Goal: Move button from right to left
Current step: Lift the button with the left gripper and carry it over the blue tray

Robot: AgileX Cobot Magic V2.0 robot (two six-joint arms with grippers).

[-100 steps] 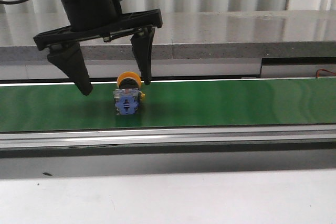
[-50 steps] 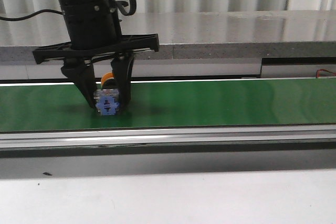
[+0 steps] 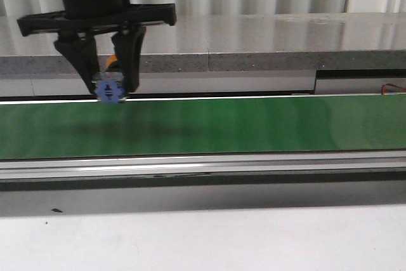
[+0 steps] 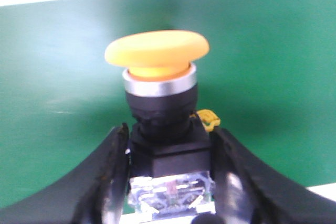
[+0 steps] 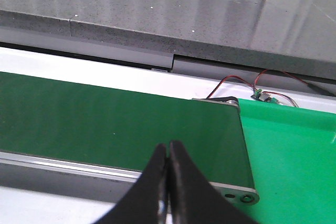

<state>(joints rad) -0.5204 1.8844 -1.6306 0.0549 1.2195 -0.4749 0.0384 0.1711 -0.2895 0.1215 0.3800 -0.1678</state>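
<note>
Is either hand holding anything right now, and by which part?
The left hand grips the yellow-capped push-button by its boxy base; the right hand holds nothing.

Open belt, ledge behind

The green conveyor belt (image 3: 254, 125) lies bare along its length, open from above. Behind it the grey stone ledge (image 3: 266, 49) blocks the far side; the left gripper (image 3: 109, 90), clamping the button (image 3: 110, 89), hangs clear above the belt.

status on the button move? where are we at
Pickup looks done: the left gripper is shut on the button, which hangs clear above the green belt. The wrist view shows both fingers clamping its base. In hand: the carry, at the left side of the front view. Left: set it down and release. The right gripper is shut and empty.
</note>
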